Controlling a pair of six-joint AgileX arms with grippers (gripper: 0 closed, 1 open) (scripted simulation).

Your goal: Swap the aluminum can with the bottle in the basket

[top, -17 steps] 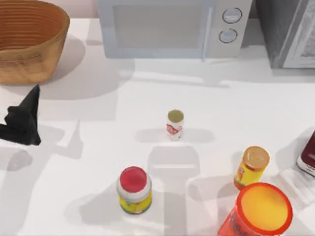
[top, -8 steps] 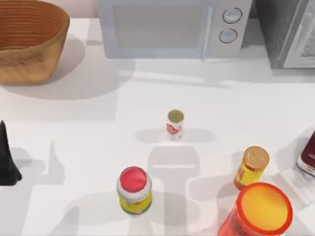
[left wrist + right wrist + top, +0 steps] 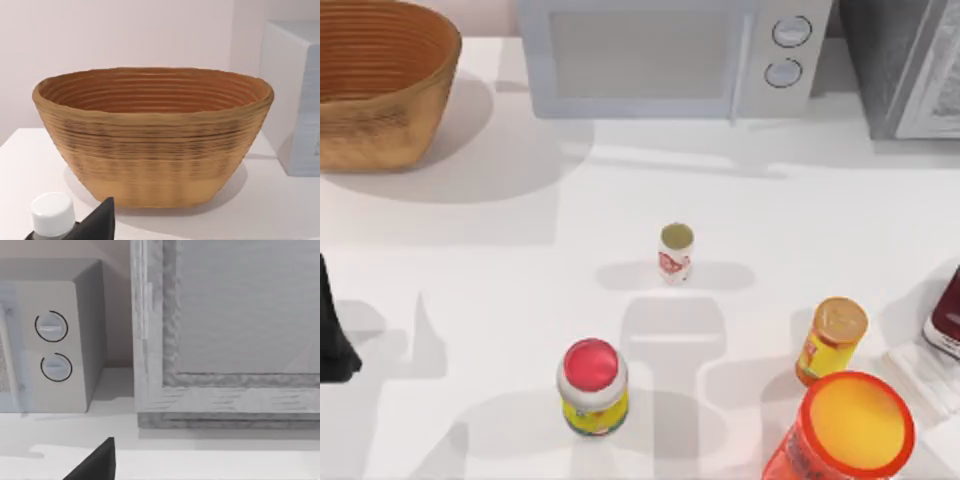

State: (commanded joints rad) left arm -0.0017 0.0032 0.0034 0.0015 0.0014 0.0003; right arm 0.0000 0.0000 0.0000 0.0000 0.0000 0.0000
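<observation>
The aluminum can (image 3: 675,252), white with red markings, stands upright at the middle of the table. The wicker basket (image 3: 380,125) sits at the back left; its ribbed inside (image 3: 150,92) looks empty. My left gripper (image 3: 332,335) is at the table's left edge, well in front of the basket. In the left wrist view the bottle (image 3: 52,216) shows its white cap and a dark sliver of body. It sits right against one black finger (image 3: 99,221), and the gripper looks shut on it. My right gripper (image 3: 95,465) is parked off to the right, facing the grey cabinet.
A red-lidded yellow jar (image 3: 592,385) stands in front of the can. At the front right are an orange-lidded yellow jar (image 3: 832,338), a big orange tub (image 3: 847,425) and a dark red container (image 3: 947,318). A microwave (image 3: 670,55) lines the back.
My left gripper has drawn back from near the basket, left and toward the front, to the top view's left edge. It barely moved in the last half second. The can and jars stayed put.
</observation>
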